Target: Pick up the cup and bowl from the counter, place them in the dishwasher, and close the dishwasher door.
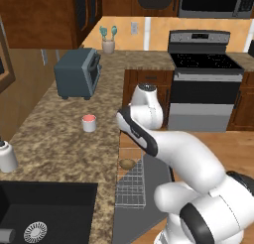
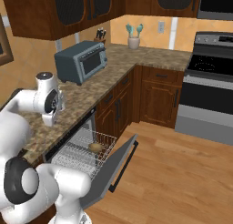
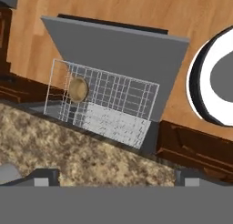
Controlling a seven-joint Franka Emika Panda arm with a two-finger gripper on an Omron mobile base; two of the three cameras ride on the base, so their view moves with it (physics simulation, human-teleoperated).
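- Cup [image 1: 89,122] upright on the counter [image 1: 54,139], well apart from the toaster [image 1: 77,73] and not yet collected
- Bowl [image 3: 78,89] already lying in the rack [image 3: 109,104] of the dishwasher [image 2: 75,148], near one end
- Dishwasher door [image 3: 123,54] dropped open over the wooden floor [image 2: 182,173]
- Likely risks: tipping the small cup with a fingertip on approach, so it rolls along the granite; lowering the cup onto the bowl; catching the door edge with the elbow
- Gripper [image 3: 116,176] high over the counter edge, looking down into the rack, jaws spread wide, nothing between them
- Arm folded back above the base, wrist turned down
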